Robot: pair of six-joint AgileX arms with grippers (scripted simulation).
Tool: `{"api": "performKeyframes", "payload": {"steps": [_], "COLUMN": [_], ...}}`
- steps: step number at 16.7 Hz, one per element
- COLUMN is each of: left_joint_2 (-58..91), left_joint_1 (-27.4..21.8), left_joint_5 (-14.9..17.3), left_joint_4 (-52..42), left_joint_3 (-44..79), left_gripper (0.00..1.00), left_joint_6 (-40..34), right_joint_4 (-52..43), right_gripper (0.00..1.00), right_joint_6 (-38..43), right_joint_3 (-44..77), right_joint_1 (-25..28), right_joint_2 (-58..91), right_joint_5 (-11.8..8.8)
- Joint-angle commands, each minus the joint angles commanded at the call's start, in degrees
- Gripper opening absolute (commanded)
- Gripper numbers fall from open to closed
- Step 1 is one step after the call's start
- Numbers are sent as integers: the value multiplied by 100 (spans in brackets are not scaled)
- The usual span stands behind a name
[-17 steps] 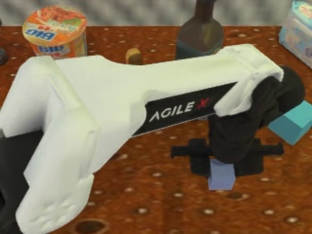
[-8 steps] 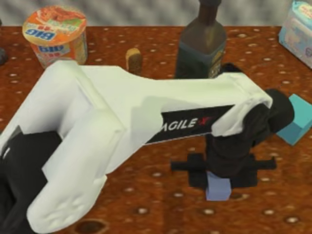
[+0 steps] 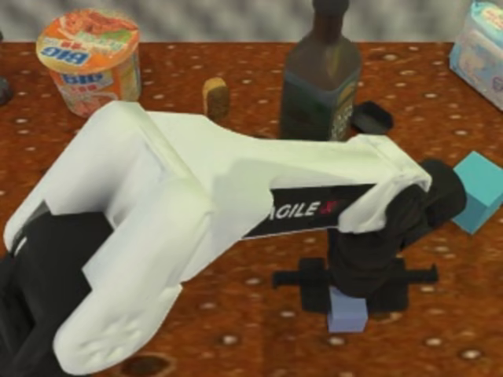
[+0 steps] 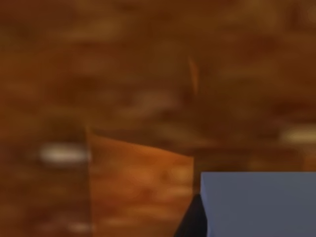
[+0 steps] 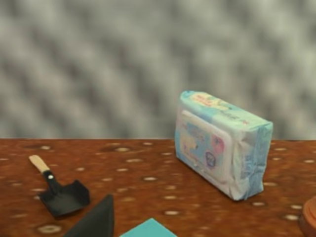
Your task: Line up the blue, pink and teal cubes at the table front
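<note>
My left claw (image 3: 348,302) is pinched on the blue cube (image 3: 348,314) low over the surface (image 3: 236,314); letting go crookedly could skew it out of line.

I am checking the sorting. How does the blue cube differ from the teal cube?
The blue cube is smaller and pale periwinkle; the teal cube is larger and turquoise. The blue one sits under the left gripper near the table's front; the teal one lies free, farther back and right. Both are plain matte cubes.
</note>
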Motion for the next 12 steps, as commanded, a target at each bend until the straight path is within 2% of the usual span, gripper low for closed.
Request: {"api": "performKeyframes", "payload": {"steps": [11,12], "left_joint_2": [0,0], "left_joint_1": [0,0], "left_joint_5": [0,0], "left_joint_4": [0,0], "left_joint_3": [0,0], "left_gripper": [98,100], "left_joint_6": [0,0], "right_joint_4": [0,0], "right_gripper": [100,100], "right_joint_6": [0,0], "right_joint_3": [0,0], "right_joint_1": [0,0], "right_joint_2": [0,0], "right_joint_5": [0,0]}}
